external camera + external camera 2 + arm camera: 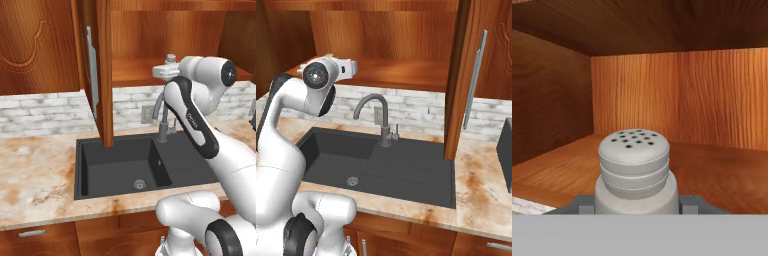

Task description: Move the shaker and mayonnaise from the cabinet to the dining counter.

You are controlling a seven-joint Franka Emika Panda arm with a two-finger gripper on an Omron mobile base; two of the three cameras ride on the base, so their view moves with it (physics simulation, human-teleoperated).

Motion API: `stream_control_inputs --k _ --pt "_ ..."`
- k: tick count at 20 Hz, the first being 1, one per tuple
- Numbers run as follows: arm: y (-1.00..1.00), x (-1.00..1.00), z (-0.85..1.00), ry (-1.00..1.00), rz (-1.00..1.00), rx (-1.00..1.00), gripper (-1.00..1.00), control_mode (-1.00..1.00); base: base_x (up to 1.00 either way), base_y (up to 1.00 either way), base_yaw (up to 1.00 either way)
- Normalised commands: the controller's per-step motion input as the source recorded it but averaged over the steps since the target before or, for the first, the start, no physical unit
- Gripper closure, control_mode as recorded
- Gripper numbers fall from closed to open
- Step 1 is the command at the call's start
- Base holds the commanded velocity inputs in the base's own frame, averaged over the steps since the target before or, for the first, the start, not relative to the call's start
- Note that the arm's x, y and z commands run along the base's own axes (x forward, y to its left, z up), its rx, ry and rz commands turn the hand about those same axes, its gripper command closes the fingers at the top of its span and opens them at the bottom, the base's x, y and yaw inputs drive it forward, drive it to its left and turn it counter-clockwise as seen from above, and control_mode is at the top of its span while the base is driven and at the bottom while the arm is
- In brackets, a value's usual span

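Shaker (pixel 635 172) cut off below the shoulder in the hand view, base hidden; finger tips flanking it mostly hidden, so contact cannot be told. In the left base view, faucet (pixel 162 120) partly covered by the arm, cabinet (pixel 50 45) cropped at the top edge, open door (pixel 103 70) seen edge-on, carved face hidden. In the right base view, sink (pixel 376 167) near-left corner hidden behind the arm, dark object (pixel 505 150) cut by the right edge, too little shown to name
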Motion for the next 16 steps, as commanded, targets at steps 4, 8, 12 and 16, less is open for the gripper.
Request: stream_control_inputs --k 4,8,12,16 --pt "0.0 -1.0 0.28 0.0 0.0 0.0 1.0 -1.0 0.0 0.0 0.0" --pt "-0.01 -0.99 0.03 0.0 0.0 0.0 1.0 -1.0 0.0 0.0 0.0" --pt "0.0 -0.76 0.0 0.03 0.0 0.0 1.0 -1.0 0.0 0.0 0.0" --pt "0.0 -0.43 0.0 0.05 0.0 0.0 1.0 -1.0 0.0 0.0 0.0"
